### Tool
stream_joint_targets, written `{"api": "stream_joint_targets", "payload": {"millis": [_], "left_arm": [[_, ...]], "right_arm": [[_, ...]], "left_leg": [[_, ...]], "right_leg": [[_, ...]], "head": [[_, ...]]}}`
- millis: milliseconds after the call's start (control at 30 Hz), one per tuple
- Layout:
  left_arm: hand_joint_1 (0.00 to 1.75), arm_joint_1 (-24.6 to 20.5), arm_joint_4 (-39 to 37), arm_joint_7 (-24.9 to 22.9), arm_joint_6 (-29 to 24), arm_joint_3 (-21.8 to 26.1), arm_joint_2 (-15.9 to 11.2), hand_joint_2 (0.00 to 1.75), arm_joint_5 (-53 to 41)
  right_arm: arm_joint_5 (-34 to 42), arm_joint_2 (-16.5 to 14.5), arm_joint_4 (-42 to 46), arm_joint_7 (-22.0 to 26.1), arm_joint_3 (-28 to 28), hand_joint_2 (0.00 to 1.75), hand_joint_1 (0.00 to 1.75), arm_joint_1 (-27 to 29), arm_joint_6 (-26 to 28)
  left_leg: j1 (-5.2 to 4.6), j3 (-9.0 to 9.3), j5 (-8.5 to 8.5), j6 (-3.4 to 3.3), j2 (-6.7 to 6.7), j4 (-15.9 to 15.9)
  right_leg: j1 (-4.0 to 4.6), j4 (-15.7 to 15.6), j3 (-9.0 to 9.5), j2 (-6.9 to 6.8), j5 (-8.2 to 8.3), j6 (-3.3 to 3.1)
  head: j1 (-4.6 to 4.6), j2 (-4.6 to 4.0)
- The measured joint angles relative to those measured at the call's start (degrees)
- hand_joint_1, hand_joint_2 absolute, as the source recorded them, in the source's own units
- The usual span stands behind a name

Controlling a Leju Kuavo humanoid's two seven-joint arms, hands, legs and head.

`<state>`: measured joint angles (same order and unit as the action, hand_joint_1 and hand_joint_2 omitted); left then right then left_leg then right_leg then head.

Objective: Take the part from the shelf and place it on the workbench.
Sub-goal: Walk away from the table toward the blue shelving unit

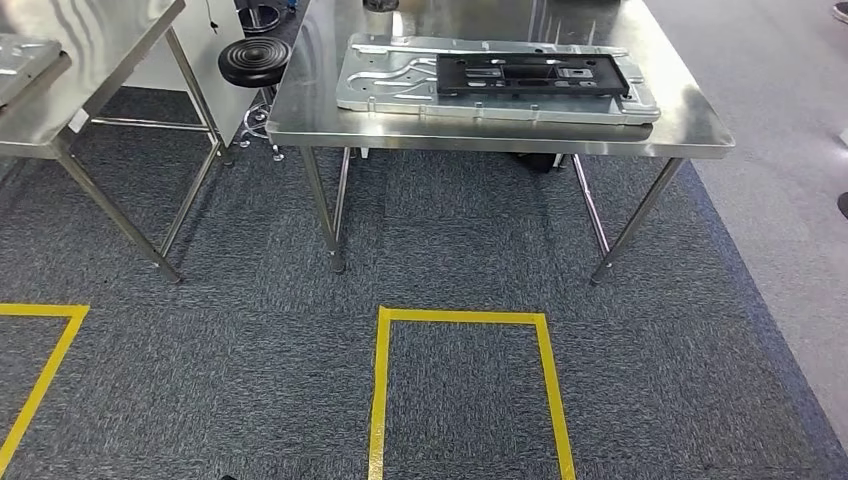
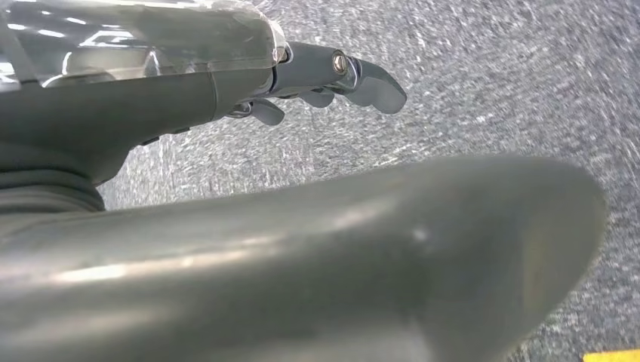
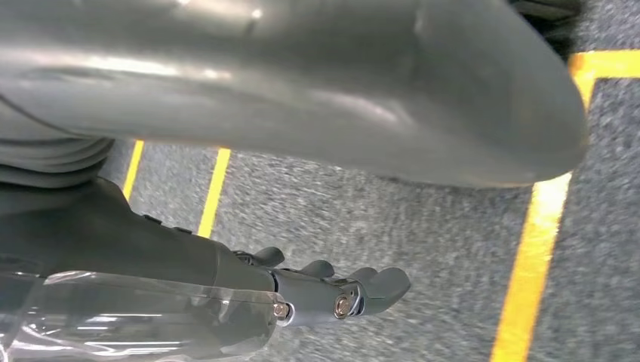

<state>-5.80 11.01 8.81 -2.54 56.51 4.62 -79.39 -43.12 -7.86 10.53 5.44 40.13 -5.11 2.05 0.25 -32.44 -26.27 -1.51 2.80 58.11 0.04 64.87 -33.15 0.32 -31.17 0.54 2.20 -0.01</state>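
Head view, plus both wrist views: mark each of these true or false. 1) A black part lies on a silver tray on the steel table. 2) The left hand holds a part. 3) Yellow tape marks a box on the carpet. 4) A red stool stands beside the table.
1) True: the black part lies on the silver tray on the steel table.
2) False: the left hand holds nothing, hanging over carpet.
3) True: yellow tape outlines a box.
4) False: the stool is black.
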Motion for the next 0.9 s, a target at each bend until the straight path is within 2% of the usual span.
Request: {"api": "stream_joint_targets", "payload": {"millis": [33, 67, 133, 200, 233, 267, 333, 367, 400, 433, 500, 533, 567, 600, 667, 700, 733, 767, 800, 833, 867, 900], "left_arm": [[0.00, 0.00, 0.00, -0.04, 0.01, -0.01, 0.07, 0.00, -0.01], [0.00, 0.00, 0.00, -0.09, 0.06, -0.01, 0.13, 0.00, 0.02], [0.00, 0.02, -0.01, -0.20, 0.30, -0.01, 0.19, 0.00, 0.13], [0.00, 0.06, -0.02, -0.34, 0.67, -0.01, 0.20, 0.00, 0.21], [0.00, 0.05, -0.02, -0.43, 0.81, -0.01, 0.21, 0.00, 0.23], [0.00, 0.00, -0.02, -0.55, 0.93, -0.01, 0.22, 0.00, 0.24], [0.00, -0.17, -0.02, -0.68, 1.02, -0.01, 0.22, 0.00, 0.27], [0.00, -0.21, -0.02, -0.72, 1.02, -0.01, 0.22, 0.00, 0.28], [0.00, -0.21, -0.02, -0.73, 1.03, -0.01, 0.21, 0.00, 0.30], [0.00, -0.19, -0.02, -0.74, 1.08, -0.01, 0.21, 0.00, 0.32], [0.00, -0.26, -0.01, -0.74, 1.25, -0.01, 0.20, 0.00, 0.40], [0.00, -0.38, 0.00, -0.74, 1.38, -0.01, 0.19, 0.00, 0.43], [0.00, -0.48, 0.00, -0.74, 1.48, -0.01, 0.19, 0.00, 0.45], [0.00, -0.55, 0.01, -0.74, 1.55, -0.01, 0.19, 0.00, 0.43], [0.00, -0.52, 0.00, -0.76, 1.61, 0.00, 0.19, 0.00, 0.32], [0.00, -0.56, -0.01, -0.78, 1.62, 0.00, 0.21, 0.00, 0.26], [0.00, -0.64, -0.01, -0.81, 1.61, -0.01, 0.23, 0.00, 0.21], [0.00, -0.73, -0.01, -0.84, 1.56, -0.01, 0.25, 0.00, 0.17], [0.00, -0.81, 0.00, -0.87, 1.47, 0.00, 0.27, 0.00, 0.14], [0.00, -0.83, 0.01, -0.90, 1.32, 0.01, 0.26, 0.44, 0.11], [0.00, -0.80, 0.01, -0.93, 1.13, 0.01, 0.26, 0.87, 0.09], [0.00, -0.76, 0.01, -1.00, 0.93, 0.01, 0.26, 1.31, 0.08]], "right_arm": [[0.08, 0.03, 0.01, 0.06, 0.01, 0.00, 0.00, -0.06, 0.05], [0.16, 0.05, 0.01, 0.07, 0.01, 0.00, 0.00, -0.15, 0.10], [0.25, 0.09, 0.01, 0.05, 0.02, 0.00, 0.00, -0.33, 0.15], [0.26, 0.05, -0.01, -0.10, 0.02, 0.00, 0.00, -0.39, 0.21], [0.26, 0.03, -0.01, -0.19, 0.03, 0.00, 0.00, -0.37, 0.27], [0.26, 0.01, -0.02, -0.30, 0.03, 0.00, 0.00, -0.36, 0.32], [0.26, -0.01, -0.02, -0.43, 0.04, 0.00, 0.00, -0.34, 0.38], [0.26, -0.01, -0.02, -0.47, 0.04, 0.00, 0.00, -0.32, 0.37], [0.26, -0.02, -0.02, -0.51, 0.04, 0.00, 0.00, -0.31, 0.37], [0.26, -0.04, -0.02, -0.57, 0.04, 0.00, 0.00, -0.31, 0.38], [0.26, -0.11, -0.02, -0.88, 0.04, 0.00, 0.00, -0.39, 0.40], [0.26, -0.14, -0.02, -1.20, 0.04, 0.00, 0.00, -0.46, 0.32], [0.26, -0.16, -0.02, -1.57, 0.05, 0.44, 0.00, -0.52, 0.22], [0.24, -0.17, -0.02, -1.98, 0.07, 0.87, 0.00, -0.57, 0.14], [0.04, -0.18, -0.02, -2.81, 0.08, 1.75, 0.00, -0.52, 0.24], [-0.17, -0.19, -0.03, -3.17, 0.08, 1.75, 0.00, -0.49, 0.48], [-0.46, -0.19, -0.03, -3.46, 0.08, 1.75, 0.00, -0.46, 0.78], [-0.75, -0.19, -0.04, -3.65, 0.08, 1.31, 0.00, -0.45, 1.07], [-1.00, -0.19, -0.04, -3.73, 0.08, 0.87, 0.00, -0.47, 1.33], [-1.20, -0.19, -0.04, -3.77, 0.08, 0.87, 0.00, -0.48, 1.55], [-1.32, -0.19, -0.04, -3.78, 0.08, 0.87, 0.00, -0.49, 1.70], [-1.48, -0.20, -0.04, -3.77, 0.08, 1.31, 0.00, -0.49, 1.75]], "left_leg": [[-0.11, -0.02, 0.06, 0.09, 0.21, 0.04], [-0.13, -0.12, 0.18, 0.32, 0.40, 0.06], [-0.09, -0.38, 0.60, 1.00, 0.57, -0.04], [-0.09, -0.58, 0.33, 1.67, 0.13, 0.11], [-0.13, -0.96, -0.73, 1.94, -0.42, 1.09], [-0.12, -1.73, -2.56, 2.16, -1.05, 3.19], [0.12, -4.10, -7.05, 2.67, -1.86, 10.03], [0.24, -4.96, -8.53, 2.96, -1.98, 13.11], [0.36, -5.03, -9.01, 3.23, -2.08, 14.60], [0.49, -4.04, -8.43, 3.45, -2.22, 13.88], [0.78, 0.48, -5.83, 3.69, -2.57, 6.94], [0.75, 2.46, -4.84, 3.52, -2.64, 3.39], [0.71, 3.69, -4.30, 3.19, -2.63, 0.99], [0.61, 4.07, -4.14, 2.73, -2.57, -0.08], [0.42, 3.61, -3.48, 1.75, -2.44, -0.06], [0.46, 3.36, -2.98, 1.33, -2.50, -0.18], [0.53, 2.94, -2.45, 0.93, -2.55, -0.34], [0.63, 2.37, -1.89, 0.56, -2.60, -0.51], [0.68, 1.74, -1.41, 0.29, -2.62, -0.55], [0.65, 1.01, -0.96, 0.13, -2.60, -0.55], [0.62, 0.31, -0.49, 0.09, -2.60, -0.52], [0.59, -0.35, 0.00, 0.14, -2.59, -0.49]], "right_leg": [[0.19, -3.69, 1.55, 0.31, 1.56, -0.56], [0.38, -6.06, 2.48, 0.56, 2.41, -0.94], [0.57, -7.23, 2.65, 0.68, 2.84, -1.22], [0.22, -8.11, 2.62, 0.41, 3.70, -1.43], [0.04, -8.65, 2.60, 0.18, 4.21, -1.64], [-0.14, -9.08, 2.48, -0.10, 4.63, -1.77], [-0.04, -8.97, 1.79, -0.63, 5.06, -1.90], [-0.04, -8.71, 1.30, -0.91, 5.22, -1.83], [-0.08, -8.38, 0.77, -1.16, 5.36, -1.73], [-0.15, -7.97, 0.21, -1.35, 5.50, -1.59], [-0.32, -6.99, -0.90, -1.59, 5.72, -1.26], [-0.28, -6.47, -1.40, -1.65, 5.84, -1.02], [-0.22, -6.09, -1.77, -1.69, 6.00, -0.72], [-0.15, -5.87, -2.02, -1.69, 6.24, -0.36], [-0.16, -5.95, -2.19, -1.65, 6.91, 0.42], [-0.27, -5.78, -2.40, -1.48, 6.74, 0.80], [-0.35, -4.94, -2.83, -1.24, 5.63, 1.15], [-0.45, -3.00, -3.60, -1.01, 3.62, 1.46], [-0.57, -0.02, -4.65, -0.78, 0.89, 1.71], [-0.62, 3.67, -5.77, -0.71, -1.77, 1.89], [-0.70, 7.20, -6.66, -0.68, -3.55, 2.01], [-0.75, 9.45, -6.87, -0.67, -4.15, 2.06]], "head": [[-0.01, 0.00], [-0.01, 0.00], [0.01, 0.00], [0.01, 0.00], [0.01, 0.00], [0.01, 0.01], [0.01, 0.00], [0.01, -0.01], [0.01, -0.01], [0.01, -0.01], [0.01, 0.00], [0.01, 0.00], [0.01, 0.00], [0.01, 0.00], [0.01, 0.01], [0.01, 0.01], [0.01, 0.01], [0.01, 0.01], [0.01, 0.00], [0.01, 0.00], [0.01, 0.00], [0.01, 0.00]]}}
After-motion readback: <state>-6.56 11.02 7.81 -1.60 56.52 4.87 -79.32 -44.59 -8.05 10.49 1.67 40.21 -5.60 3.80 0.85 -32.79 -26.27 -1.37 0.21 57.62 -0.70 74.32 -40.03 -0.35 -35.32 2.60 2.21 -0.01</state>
